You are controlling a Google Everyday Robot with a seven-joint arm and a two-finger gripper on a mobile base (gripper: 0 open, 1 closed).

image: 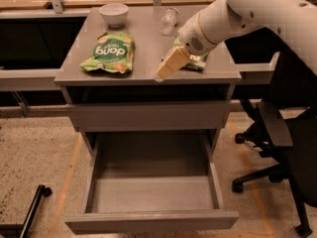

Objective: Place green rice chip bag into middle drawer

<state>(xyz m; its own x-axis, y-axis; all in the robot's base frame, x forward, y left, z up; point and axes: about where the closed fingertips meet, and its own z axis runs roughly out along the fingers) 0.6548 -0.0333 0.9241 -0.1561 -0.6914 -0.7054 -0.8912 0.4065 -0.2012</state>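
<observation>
The single arm, white and thick, enters from the upper right corner and slopes down to the left. It ends in a rounded wrist housing with a small perforated patch on its lower face. From that housing the gripper, pale tan, projects down and to the left at a slant, its tip at the front edge of the cabinet top; whether the tip touches that surface cannot be told.
</observation>
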